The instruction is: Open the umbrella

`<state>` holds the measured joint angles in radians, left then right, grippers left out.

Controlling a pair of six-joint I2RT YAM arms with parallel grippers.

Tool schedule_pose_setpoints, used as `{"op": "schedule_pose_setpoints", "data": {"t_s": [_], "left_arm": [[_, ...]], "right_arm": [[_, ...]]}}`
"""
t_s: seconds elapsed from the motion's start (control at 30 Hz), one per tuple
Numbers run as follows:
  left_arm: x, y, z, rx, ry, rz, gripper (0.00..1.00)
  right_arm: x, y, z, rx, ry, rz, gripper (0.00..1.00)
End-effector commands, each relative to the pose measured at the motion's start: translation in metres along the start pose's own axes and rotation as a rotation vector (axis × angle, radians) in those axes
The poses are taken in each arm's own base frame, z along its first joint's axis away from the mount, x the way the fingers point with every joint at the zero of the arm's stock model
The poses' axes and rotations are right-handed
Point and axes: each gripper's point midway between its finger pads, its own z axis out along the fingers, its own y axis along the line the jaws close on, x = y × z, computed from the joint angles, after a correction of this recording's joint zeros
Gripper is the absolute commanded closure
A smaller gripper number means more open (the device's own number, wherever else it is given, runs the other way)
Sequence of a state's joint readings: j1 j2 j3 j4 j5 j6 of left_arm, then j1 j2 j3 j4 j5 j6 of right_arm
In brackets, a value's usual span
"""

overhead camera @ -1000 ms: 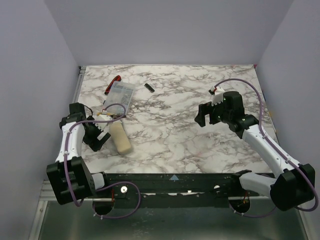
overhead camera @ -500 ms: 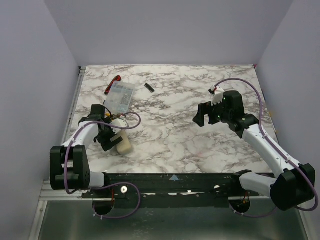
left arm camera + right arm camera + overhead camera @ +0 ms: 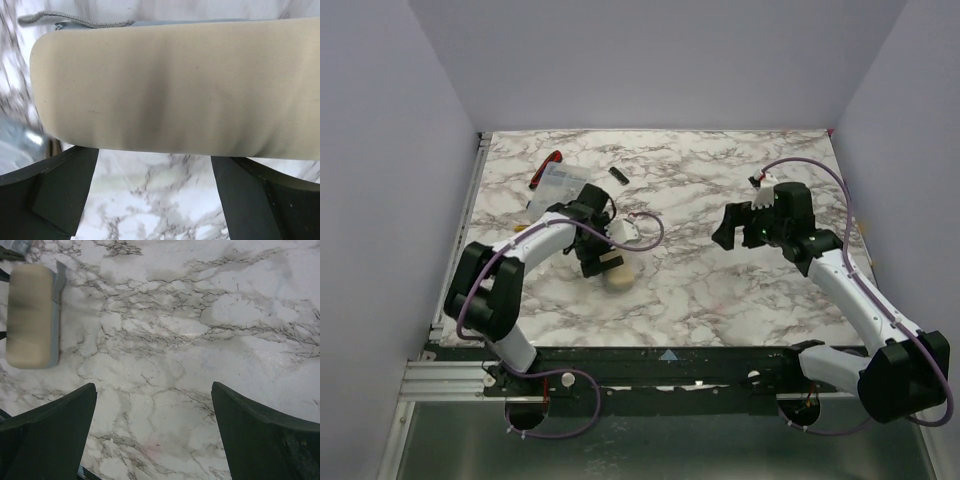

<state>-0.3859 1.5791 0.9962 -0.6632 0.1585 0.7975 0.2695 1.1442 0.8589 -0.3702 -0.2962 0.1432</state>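
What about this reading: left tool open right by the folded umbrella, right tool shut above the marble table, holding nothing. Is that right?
Not quite. The right tool is open, not shut: the right wrist view shows its fingers wide apart above the marble table, holding nothing. The rest holds: the left tool is open right by the folded umbrella.

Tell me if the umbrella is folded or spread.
Folded. The umbrella lies as a compact cream bundle on the marble table, with no canopy spread.
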Motion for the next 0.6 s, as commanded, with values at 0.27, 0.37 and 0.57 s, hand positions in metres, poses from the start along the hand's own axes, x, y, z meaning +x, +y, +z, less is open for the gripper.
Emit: {"op": "schedule_pose_setpoints", "data": {"t_s": [0.27, 0.37, 0.57], "left_arm": [[-0.171, -0.059, 0.028, 0.147, -0.18, 0.066, 0.05], [-0.194, -0.073, 0.024, 0.215, -0.217, -0.008, 0.05], [-0.189, -0.065, -0.031, 0.351, -0.417, -0.208, 0.03]], "right_arm": [[-0.022, -0.027, -0.015, 0.162, -0.047, 0.017, 0.0], [-0.023, -0.028, -0.016, 0.162, -0.038, 0.026, 0.0], [-0.008, 0.012, -0.011, -0.07, 0.051, -0.049, 0.0]]}}
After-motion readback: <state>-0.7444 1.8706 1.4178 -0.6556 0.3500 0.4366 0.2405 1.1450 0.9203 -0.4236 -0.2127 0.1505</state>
